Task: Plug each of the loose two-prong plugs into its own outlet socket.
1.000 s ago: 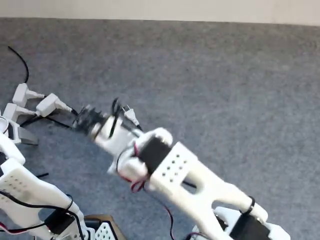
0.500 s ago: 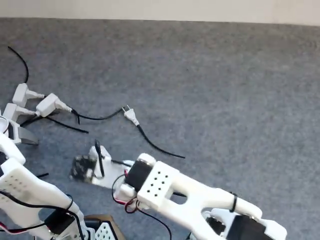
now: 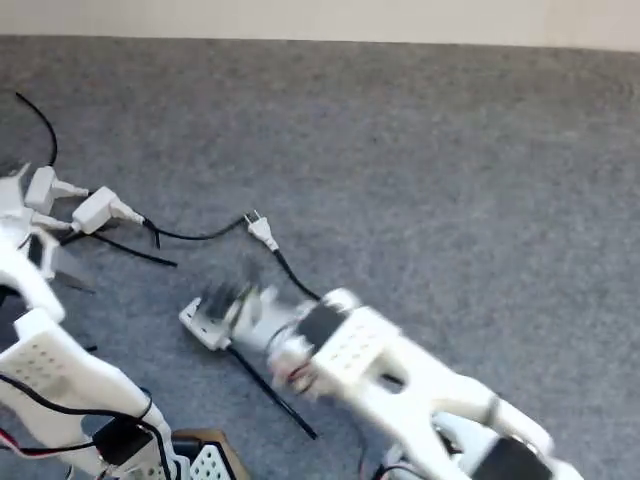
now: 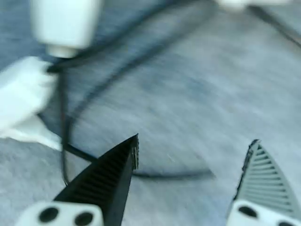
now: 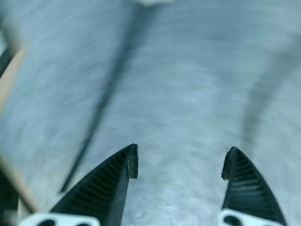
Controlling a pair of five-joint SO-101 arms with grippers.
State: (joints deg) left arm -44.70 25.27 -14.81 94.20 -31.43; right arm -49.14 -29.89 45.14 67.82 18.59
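A loose two-prong plug (image 3: 262, 230) lies mid-table, and its black cable (image 3: 190, 236) runs right, away from a white socket (image 3: 98, 208). A second white socket (image 3: 44, 187) sits beside the first. My left gripper (image 3: 18, 215) hovers by these sockets. It is open (image 4: 194, 142) over black cable, with white socket bodies (image 4: 66, 23) just ahead. My right gripper (image 3: 225, 300) is blurred, low over the carpet, above a white piece (image 3: 200, 325) with a black cable (image 3: 275, 395). It is open (image 5: 183, 151) and holds nothing, with that black cable (image 5: 108, 94) lying before it.
Grey carpet (image 3: 450, 170) stretches free to the right and far side. Another black cable (image 3: 40, 120) curls at the far left. A brown base (image 3: 200, 455) sits at the near edge between the arms.
My right arm pulled back from the loose plug to the near left, then shifted slightly right; a white piece with a black cable now shows by it. My left gripper edged right.
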